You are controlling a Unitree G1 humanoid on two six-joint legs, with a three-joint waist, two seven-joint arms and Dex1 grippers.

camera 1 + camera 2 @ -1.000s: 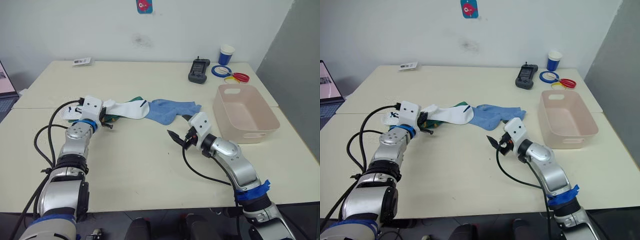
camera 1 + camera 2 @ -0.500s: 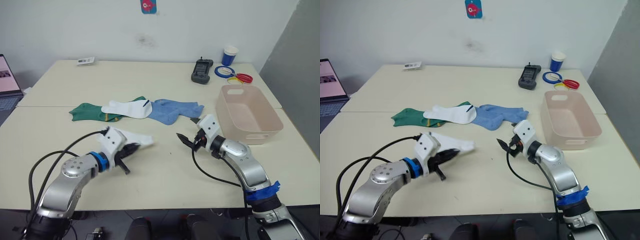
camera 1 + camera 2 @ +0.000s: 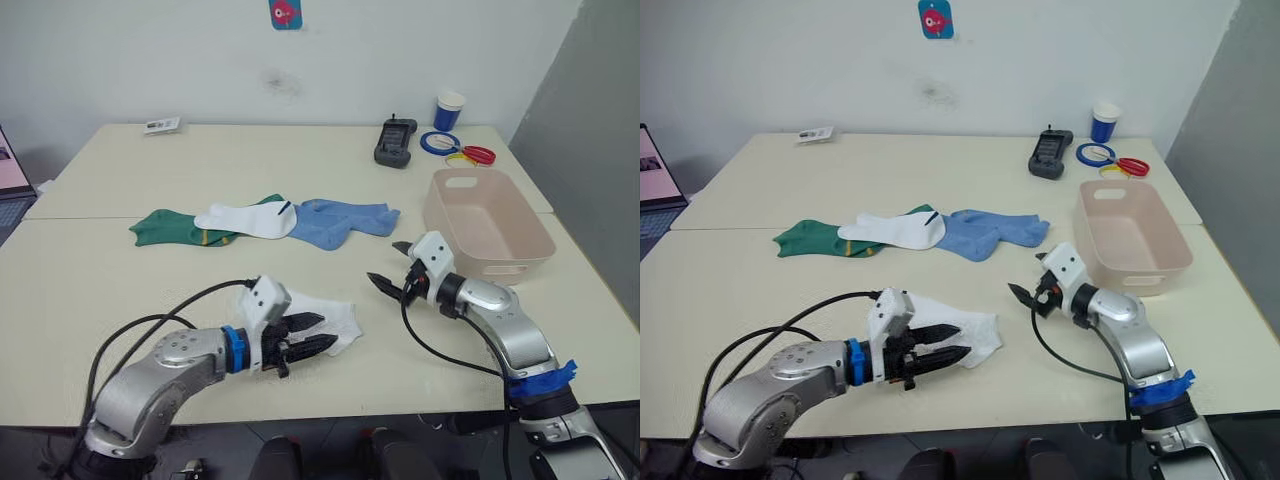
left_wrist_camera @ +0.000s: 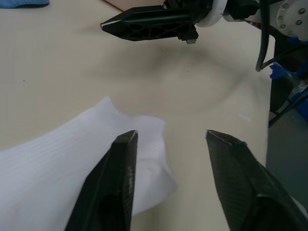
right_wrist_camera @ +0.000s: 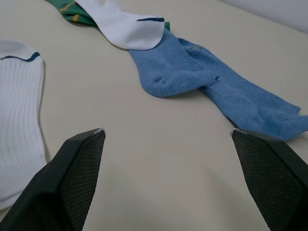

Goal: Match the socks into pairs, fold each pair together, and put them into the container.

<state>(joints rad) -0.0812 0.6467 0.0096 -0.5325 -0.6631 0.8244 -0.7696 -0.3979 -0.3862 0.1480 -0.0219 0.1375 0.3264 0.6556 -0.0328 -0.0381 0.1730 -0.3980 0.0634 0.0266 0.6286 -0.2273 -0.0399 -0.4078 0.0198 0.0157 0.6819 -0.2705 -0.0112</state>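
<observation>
I judge the task barely begun: my left gripper (image 3: pixel 318 335) lies open over one white sock (image 3: pixel 325 315) near me, my right gripper (image 3: pixel 392 270) open and empty, remaining socks (image 3: pixel 270 220) unpaired mid-table, container (image 3: pixel 487 225) holding nothing.

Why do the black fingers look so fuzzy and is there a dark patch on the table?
In the left wrist view the fingers sit very near the lens, so they blur, while the white sock is sharper; a soft shadow darkens the table under the right gripper. In the right wrist view the fingers are sharp, the blue socks stay crisp.
</observation>
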